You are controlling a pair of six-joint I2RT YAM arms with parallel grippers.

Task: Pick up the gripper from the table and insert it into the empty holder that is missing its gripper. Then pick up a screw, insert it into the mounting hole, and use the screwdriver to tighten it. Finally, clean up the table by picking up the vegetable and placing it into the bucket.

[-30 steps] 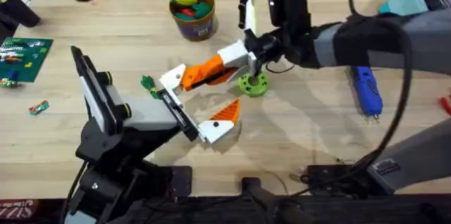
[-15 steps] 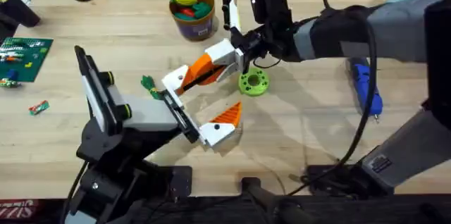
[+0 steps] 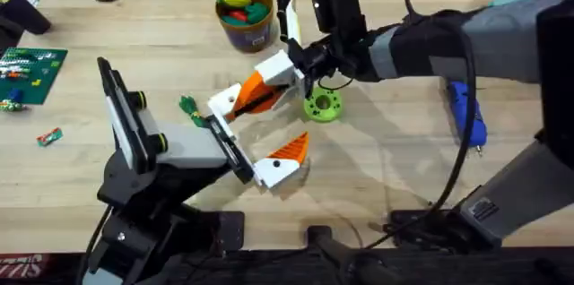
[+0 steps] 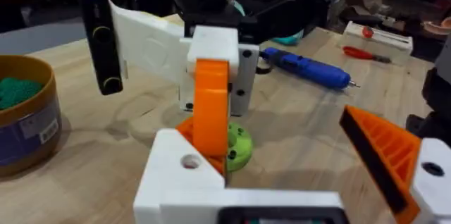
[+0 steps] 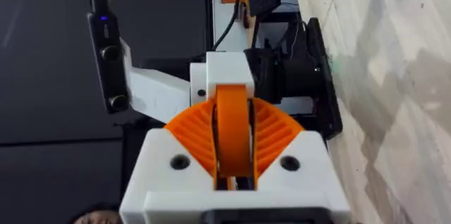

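The surface is a wide pale plank top, and across its middle the right arm reaches in from the right edge, its right gripper with jaws closed on the long orange finger slanting down toward the left arm. The left gripper lies low near the middle of the surface; whether it is open or closed I cannot tell, but one side ends in the holder, bare of any orange piece, its mounting hole showing dark just below the finger's base. The insertion step looks to be in hand: next the finger's base must be steered squarely into the holder and pushed home. The bucket stands near the far edge, the screwdriver toward the right edge, the vegetable left of the holder.
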